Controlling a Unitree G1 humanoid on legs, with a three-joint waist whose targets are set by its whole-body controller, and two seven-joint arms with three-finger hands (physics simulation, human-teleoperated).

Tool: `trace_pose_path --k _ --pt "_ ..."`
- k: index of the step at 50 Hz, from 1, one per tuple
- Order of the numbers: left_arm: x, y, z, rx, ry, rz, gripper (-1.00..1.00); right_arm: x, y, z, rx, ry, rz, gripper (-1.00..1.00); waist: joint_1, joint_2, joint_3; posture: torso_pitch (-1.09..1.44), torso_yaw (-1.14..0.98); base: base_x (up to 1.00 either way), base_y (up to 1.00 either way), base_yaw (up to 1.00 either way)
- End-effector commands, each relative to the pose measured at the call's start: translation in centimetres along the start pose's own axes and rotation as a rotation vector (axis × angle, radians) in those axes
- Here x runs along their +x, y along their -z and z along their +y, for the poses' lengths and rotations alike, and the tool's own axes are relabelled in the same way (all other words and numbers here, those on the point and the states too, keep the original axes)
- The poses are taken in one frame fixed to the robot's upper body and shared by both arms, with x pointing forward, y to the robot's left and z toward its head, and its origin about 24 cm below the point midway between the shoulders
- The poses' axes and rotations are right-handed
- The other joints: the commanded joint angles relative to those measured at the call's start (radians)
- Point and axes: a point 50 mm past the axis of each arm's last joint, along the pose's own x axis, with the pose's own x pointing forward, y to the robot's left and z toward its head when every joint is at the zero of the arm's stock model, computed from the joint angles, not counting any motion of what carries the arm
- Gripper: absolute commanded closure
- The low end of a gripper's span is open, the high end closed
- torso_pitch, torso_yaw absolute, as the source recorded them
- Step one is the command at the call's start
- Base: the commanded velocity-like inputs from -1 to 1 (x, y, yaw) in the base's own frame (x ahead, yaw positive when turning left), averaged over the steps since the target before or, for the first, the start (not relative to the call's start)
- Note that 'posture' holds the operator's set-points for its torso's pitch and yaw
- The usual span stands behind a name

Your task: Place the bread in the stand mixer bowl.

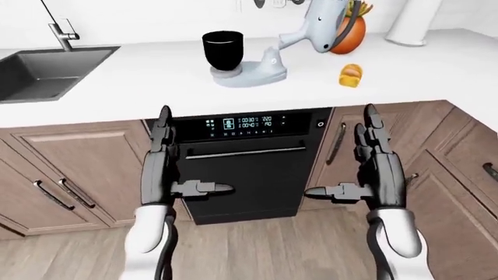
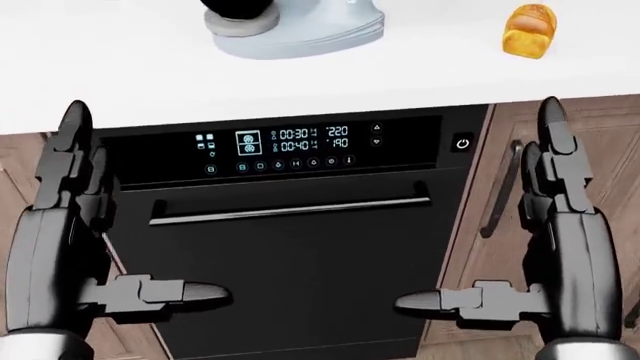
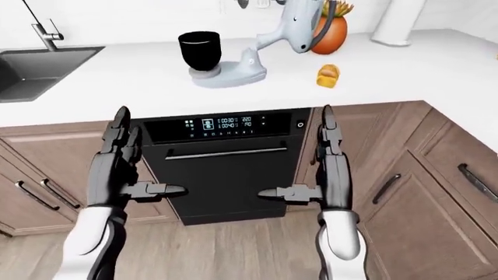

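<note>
Bread (image 1: 351, 75) lies on the white tabletop (image 1: 140, 87), upper right of the left-eye view, well apart from both hands. Just left of it, upper centre, stands the mixer (image 1: 268, 55): grey base, head tilted up, black bowl (image 1: 222, 51) upright on the base's left end. Bread and mixer near each other but not touching. An orange round thing (image 1: 350, 32) w/ green stalks sits at top of frame, partly hidden by the mixer head. A white cylinder (image 1: 415, 22) stands at the upper right corner.

Sink (image 1: 42, 73) w/ faucet (image 1: 56, 26) at upper left of the left-eye view, set into the tabletop.

Below the tabletop, frame centre: black dishwasher (image 2: 300, 247) w/ lit control strip and a bar handle across it. Brown cabinets (image 1: 70, 169) on both sides, w/ dark handles. Wood floor (image 1: 264, 251) along the bottom.

Left hand (image 1: 165, 154) is at lower left of centre, right hand (image 1: 372, 157) at lower right of centre, both held up before the dishwasher and cabinets, below tabletop level. Both are spread wide, holding nothing: two fingers point up, thumb sticks out sideways toward frame centre. In the head view the hands fill the left and right edges, thumbs aiming at each other across the dishwasher door, w/ bread at upper right and only the mixer base + bowl bottom at top centre.
</note>
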Motion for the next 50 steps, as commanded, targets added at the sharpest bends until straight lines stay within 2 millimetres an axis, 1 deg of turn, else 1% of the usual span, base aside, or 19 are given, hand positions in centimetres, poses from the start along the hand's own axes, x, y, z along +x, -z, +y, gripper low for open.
trace_pose_path --k 1,3,4,6,12,14,16,17,19,25,27,29,30,32,38,42,43,45,50 --pt "0.06 -1.23 0.22 0.006 -0.011 -0.072 -1.00 0.04 -1.37 0.09 0.007 -0.004 -0.078 -1.00 0.001 0.007 -0.012 0.00 0.00 0.19 0.00 0.00" --pt "0.05 -1.23 0.24 0.006 -0.012 -0.072 -1.00 0.03 -1.37 0.12 0.005 -0.006 -0.078 -1.00 0.003 0.075 -0.038 0.00 0.00 0.18 0.00 0.00" --pt "0.05 -1.19 0.26 0.006 -0.012 -0.072 -1.00 0.04 -1.37 0.13 0.005 -0.006 -0.078 -1.00 0.017 0.025 -0.026 0.00 0.00 0.19 0.00 0.00" --pt "0.08 -1.20 0.29 0.006 -0.014 -0.073 -1.00 0.06 -1.36 0.12 0.005 -0.007 -0.079 -1.00 0.019 0.037 -0.022 0.00 0.00 0.20 0.00 0.00" --pt "0.08 -1.20 0.34 0.006 -0.015 -0.072 -1.00 0.04 -1.39 0.15 0.004 -0.010 -0.081 -1.00 0.027 -0.019 -0.020 0.00 0.00 0.19 0.00 0.00" --pt "0.14 -1.10 0.35 0.007 -0.015 -0.072 -1.00 0.03 -1.38 0.13 0.005 -0.009 -0.082 -1.00 0.030 -0.054 -0.021 0.00 0.00 0.19 0.00 0.00" --pt "0.12 -1.18 0.38 0.007 -0.016 -0.072 -1.00 0.03 -1.39 0.15 0.005 -0.009 -0.082 -1.00 0.027 -0.120 -0.041 0.00 0.00 0.18 0.00 0.00" --pt "0.12 -1.26 0.39 0.007 -0.016 -0.074 -1.00 0.04 -1.39 0.16 0.005 -0.010 -0.082 -1.00 0.013 -0.071 -0.030 0.00 0.00 0.19 0.00 0.00" --pt "0.11 -1.18 0.37 0.008 -0.016 -0.074 -1.00 0.03 -1.36 0.15 0.005 -0.009 -0.082 -1.00 0.011 -0.087 -0.025 0.00 0.00 0.19 0.00 0.00" --pt "0.10 -1.36 0.38 0.008 -0.016 -0.076 -1.00 0.00 -1.39 0.16 0.006 -0.009 -0.083 -1.00 0.006 -0.030 -0.011 0.00 0.00 0.19 0.00 0.00" --pt "0.11 -1.43 0.41 0.007 -0.015 -0.076 -1.00 -0.02 -1.41 0.14 0.006 -0.010 -0.083 -1.00 0.001 0.005 -0.014 0.00 0.00 0.19 0.00 0.00" --pt "0.11 -1.43 0.43 0.007 -0.016 -0.077 -1.00 -0.02 -1.44 0.12 0.006 -0.010 -0.083 -1.00 0.002 0.072 -0.038 0.00 0.00 0.19 0.00 0.00" --pt "0.11 -1.39 0.42 0.007 -0.016 -0.077 -1.00 -0.01 -1.44 0.11 0.006 -0.010 -0.082 -1.00 0.017 0.023 -0.025 0.00 0.00 0.19 0.00 0.00" --pt "0.12 -1.40 0.45 0.006 -0.017 -0.077 -1.00 -0.01 -1.44 0.11 0.006 -0.010 -0.083 -1.00 0.019 0.037 -0.022 0.00 0.00 0.19 0.00 0.00" --pt "0.02 -1.44 0.53 0.006 -0.020 -0.078 -1.00 -0.04 -1.44 0.11 0.005 -0.010 -0.084 -1.00 0.027 -0.018 -0.019 0.00 0.00 0.19 0.00 0.00" --pt "0.01 -1.30 0.56 0.006 -0.022 -0.077 -1.00 -0.03 -1.40 0.07 0.005 -0.009 -0.085 -1.00 0.027 -0.117 -0.041 0.00 0.00 0.19 0.00 0.00" --pt "0.01 -1.30 0.57 0.005 -0.022 -0.077 -1.00 -0.03 -1.35 0.08 0.005 -0.009 -0.085 -1.00 0.014 -0.071 -0.028 0.00 0.00 0.19 0.00 0.00" --pt "-0.02 -1.34 0.58 0.005 -0.023 -0.078 -1.00 -0.01 -1.33 0.10 0.005 -0.010 -0.085 -1.00 0.012 -0.085 -0.024 0.00 0.00 0.19 0.00 0.00" --pt "-0.03 -1.36 0.74 0.004 -0.026 -0.078 -1.00 -0.01 -1.27 0.19 0.005 -0.011 -0.085 -1.00 0.007 -0.042 -0.014 0.00 0.00 0.19 0.00 0.00"
